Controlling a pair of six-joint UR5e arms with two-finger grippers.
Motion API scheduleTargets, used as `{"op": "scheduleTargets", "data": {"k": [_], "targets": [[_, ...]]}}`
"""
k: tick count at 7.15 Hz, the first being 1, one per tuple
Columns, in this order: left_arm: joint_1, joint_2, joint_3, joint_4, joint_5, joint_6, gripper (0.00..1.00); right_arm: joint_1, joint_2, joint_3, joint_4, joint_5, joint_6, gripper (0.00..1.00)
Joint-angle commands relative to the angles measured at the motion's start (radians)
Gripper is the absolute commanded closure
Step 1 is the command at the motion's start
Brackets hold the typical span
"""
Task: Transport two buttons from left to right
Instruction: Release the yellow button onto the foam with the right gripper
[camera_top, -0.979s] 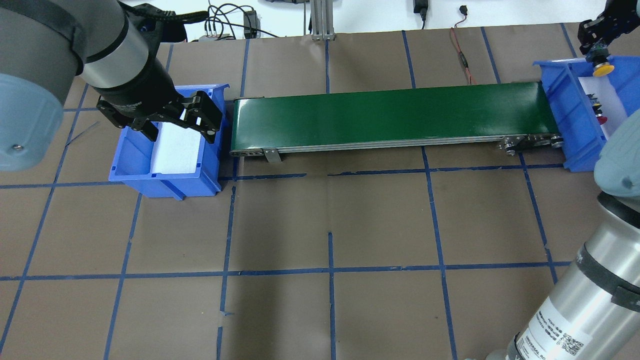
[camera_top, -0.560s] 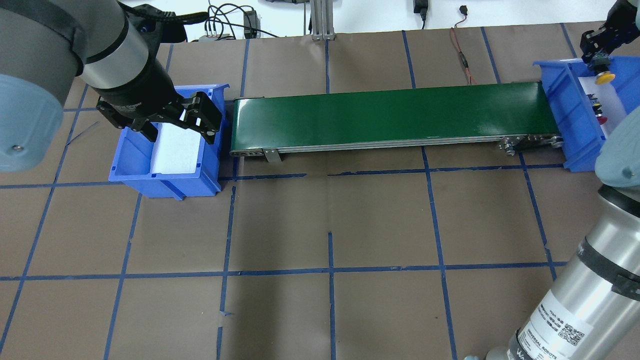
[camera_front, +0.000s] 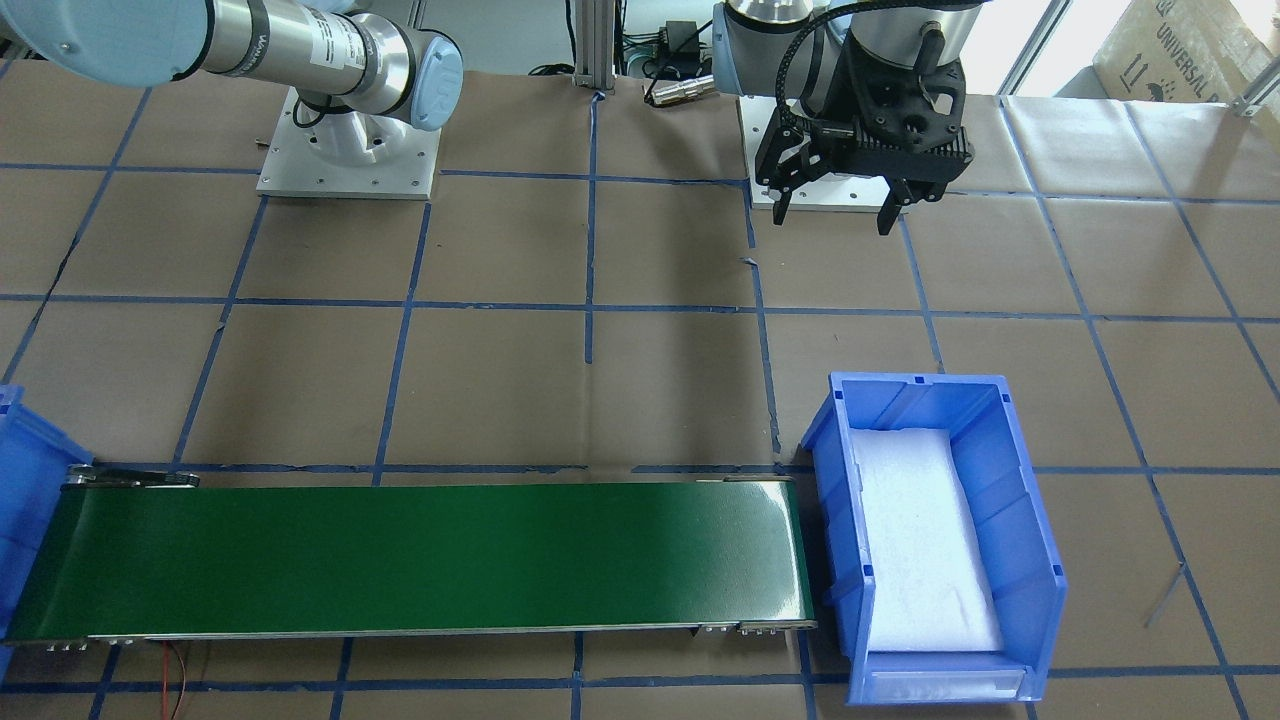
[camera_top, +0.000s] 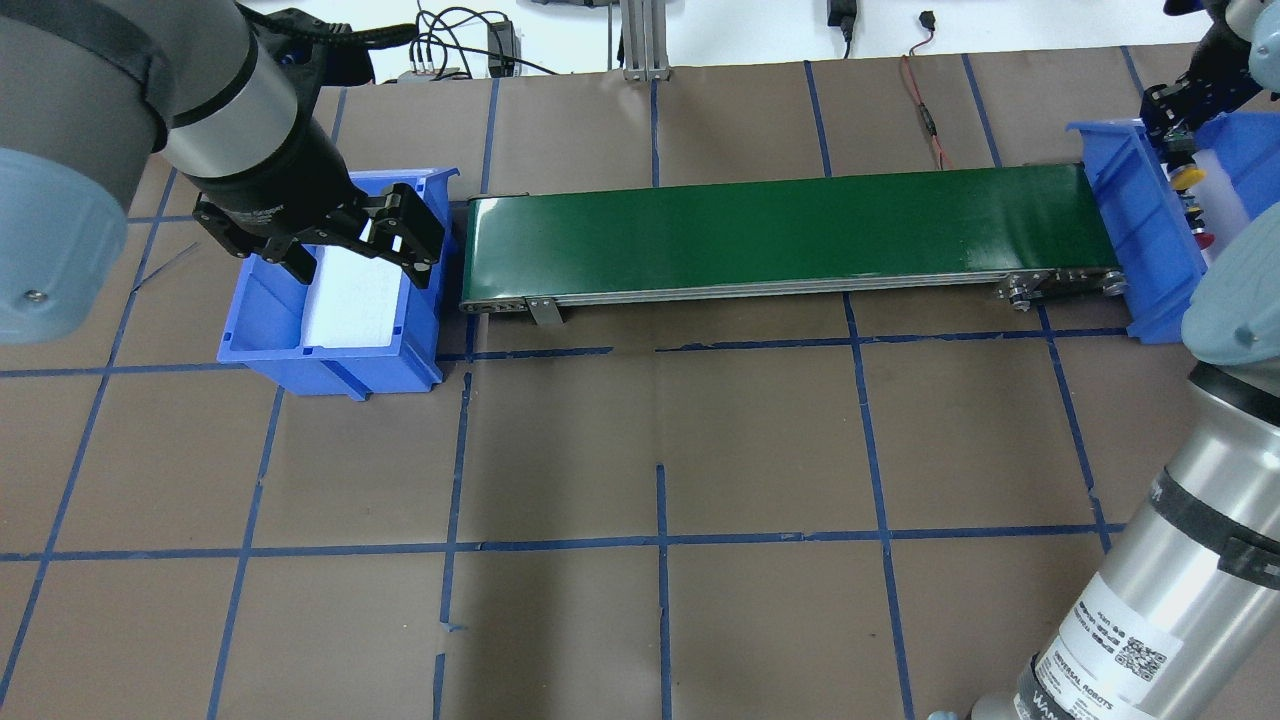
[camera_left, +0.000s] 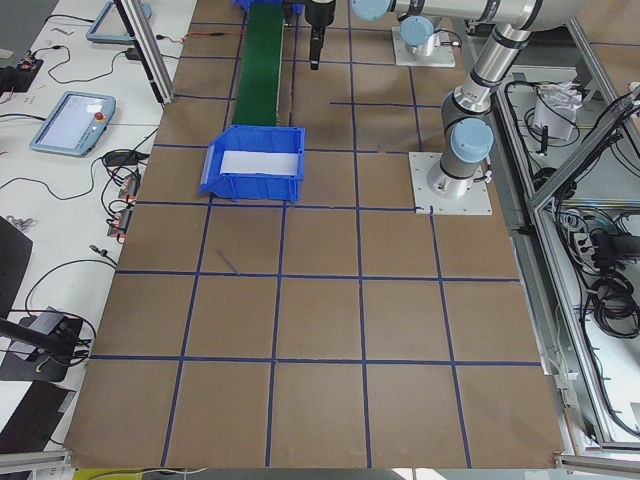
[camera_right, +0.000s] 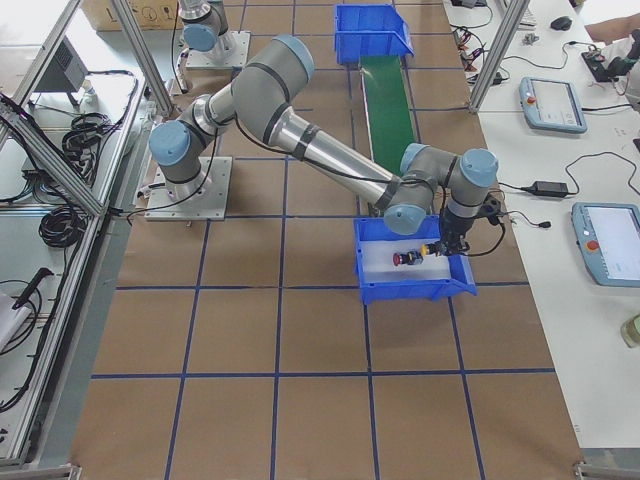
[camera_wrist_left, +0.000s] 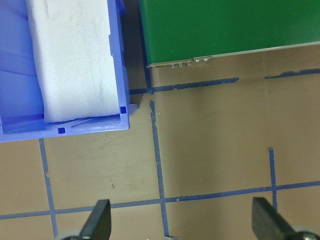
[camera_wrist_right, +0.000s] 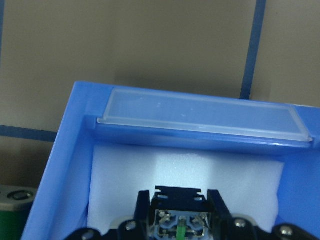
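Observation:
My right gripper (camera_top: 1177, 150) is shut on the yellow button (camera_top: 1187, 178) and holds it, cap down, just inside the right blue bin (camera_top: 1120, 195). In the exterior right view the yellow button (camera_right: 431, 249) hangs a little above the white foam. The red button (camera_right: 405, 258) lies on that foam beside it; it also shows in the overhead view (camera_top: 1203, 238). The right wrist view shows the button's black body (camera_wrist_right: 180, 225) between the fingers. My left gripper (camera_top: 362, 268) is open and empty above the table cover beside the left blue bin (camera_top: 330, 362), which holds only white foam.
A green conveyor belt (camera_top: 780, 225) runs between the two bins with nothing on it. The left bin (camera_front: 1030, 520) stands at the belt's end. Blue tape lines cross the brown table cover. Cables lie along the far edge (camera_top: 925, 110).
My right gripper has moved down and slightly left with the yellow button, into the right bin. The left arm has not moved.

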Motion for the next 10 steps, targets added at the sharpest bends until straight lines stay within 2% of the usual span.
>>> {"op": "scheduleTargets", "data": {"k": [1, 2, 6, 7, 8, 9, 10], "targets": [[0.0, 0.0, 0.0, 0.0, 0.0, 0.0, 0.0, -0.001, 0.006, -0.001, 0.001, -0.003, -0.005, 0.49], [0.001, 0.0, 0.0, 0.0, 0.0, 0.0, 0.0, -0.001, 0.006, -0.006, 0.0, -0.003, -0.006, 0.34], [0.001, -0.012, 0.011, 0.005, -0.002, 0.0, 0.0, -0.001, -0.006, -0.009, 0.009, 0.0, -0.009, 0.28], [-0.002, -0.011, 0.009, 0.005, 0.0, 0.0, 0.0, 0.004, -0.041, -0.011, 0.033, 0.002, -0.012, 0.26], [-0.002, -0.009, 0.009, 0.005, 0.0, 0.0, 0.0, 0.015, -0.113, -0.008, 0.138, 0.002, 0.006, 0.26], [-0.002, -0.006, 0.005, 0.003, 0.0, 0.0, 0.0, 0.063, -0.161, -0.005, 0.174, 0.0, 0.027, 0.17], [-0.002, -0.006, 0.005, 0.005, 0.0, 0.003, 0.0, 0.14, -0.199, 0.008, 0.181, -0.012, 0.069, 0.14]]}}
